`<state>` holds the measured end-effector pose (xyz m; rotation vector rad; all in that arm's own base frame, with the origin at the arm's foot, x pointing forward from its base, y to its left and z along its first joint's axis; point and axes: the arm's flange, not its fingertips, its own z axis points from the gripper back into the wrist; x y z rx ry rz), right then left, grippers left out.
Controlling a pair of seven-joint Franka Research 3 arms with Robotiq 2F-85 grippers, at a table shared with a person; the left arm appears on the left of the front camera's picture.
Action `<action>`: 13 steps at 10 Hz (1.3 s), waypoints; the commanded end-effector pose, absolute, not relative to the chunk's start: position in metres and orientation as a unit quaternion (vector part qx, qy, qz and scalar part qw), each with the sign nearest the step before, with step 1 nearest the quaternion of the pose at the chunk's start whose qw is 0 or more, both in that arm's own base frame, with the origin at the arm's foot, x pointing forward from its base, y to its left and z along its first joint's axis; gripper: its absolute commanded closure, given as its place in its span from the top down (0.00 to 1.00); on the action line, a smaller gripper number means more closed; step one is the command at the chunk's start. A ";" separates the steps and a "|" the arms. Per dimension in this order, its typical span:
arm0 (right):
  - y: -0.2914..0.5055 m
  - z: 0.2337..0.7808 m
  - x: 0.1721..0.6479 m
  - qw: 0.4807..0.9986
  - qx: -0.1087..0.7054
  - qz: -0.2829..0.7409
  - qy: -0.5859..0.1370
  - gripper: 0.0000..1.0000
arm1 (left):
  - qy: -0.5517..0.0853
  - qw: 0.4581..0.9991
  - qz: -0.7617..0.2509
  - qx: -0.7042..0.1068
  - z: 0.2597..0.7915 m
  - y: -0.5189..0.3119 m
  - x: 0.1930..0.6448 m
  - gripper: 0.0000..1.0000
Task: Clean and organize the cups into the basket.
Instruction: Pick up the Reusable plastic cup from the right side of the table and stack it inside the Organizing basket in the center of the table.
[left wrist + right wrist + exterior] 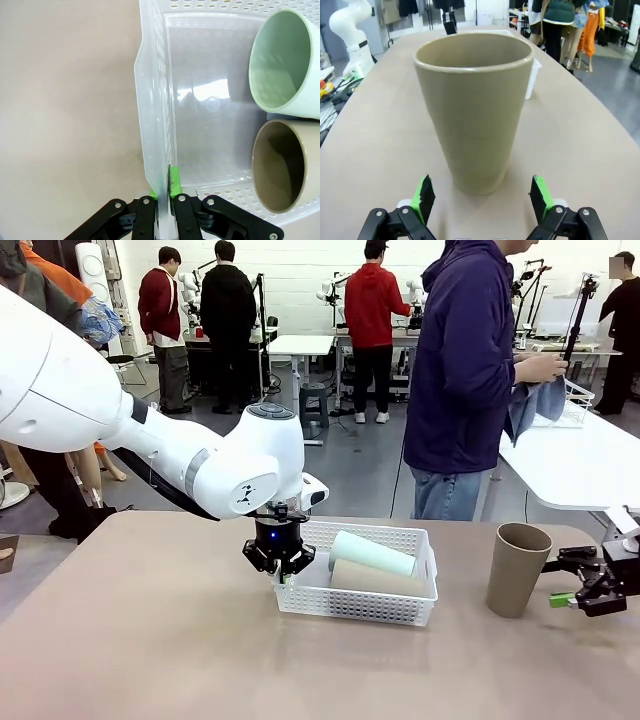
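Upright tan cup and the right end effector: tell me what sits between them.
Only bare tabletop. The right wrist view shows the tan cup standing just ahead of the open right end effector.

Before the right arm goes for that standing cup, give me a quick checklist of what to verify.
1. Hold on the basket: left gripper jaws shut on its end wall, ok.
2. Opening: right gripper jaws open wider than the upright cup, ok.
3. Alignment: upright cup centred ahead of those jaws, ok.
4. Room: bare basket floor beside the mint cup and tan cup, ok.
5. The person's hand off the table, ok.
6. Inside of upright cup clean: cannot tell.
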<state>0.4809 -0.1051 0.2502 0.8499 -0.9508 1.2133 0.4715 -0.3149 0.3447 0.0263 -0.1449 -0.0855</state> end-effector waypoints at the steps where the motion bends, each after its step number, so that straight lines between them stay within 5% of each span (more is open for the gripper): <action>1: -0.094 0.247 0.495 0.644 0.384 0.521 -0.409 1.00 | -0.073 0.996 -0.042 0.013 0.345 -0.315 0.472 0.00; 12: -0.026 0.240 0.507 0.595 0.413 0.569 -0.390 1.00 | -0.073 0.996 -0.042 0.013 0.345 -0.315 0.472 0.00; 13: -0.025 0.239 0.507 0.591 0.411 0.573 -0.392 0.41 | -0.073 0.996 -0.042 0.013 0.345 -0.315 0.472 0.00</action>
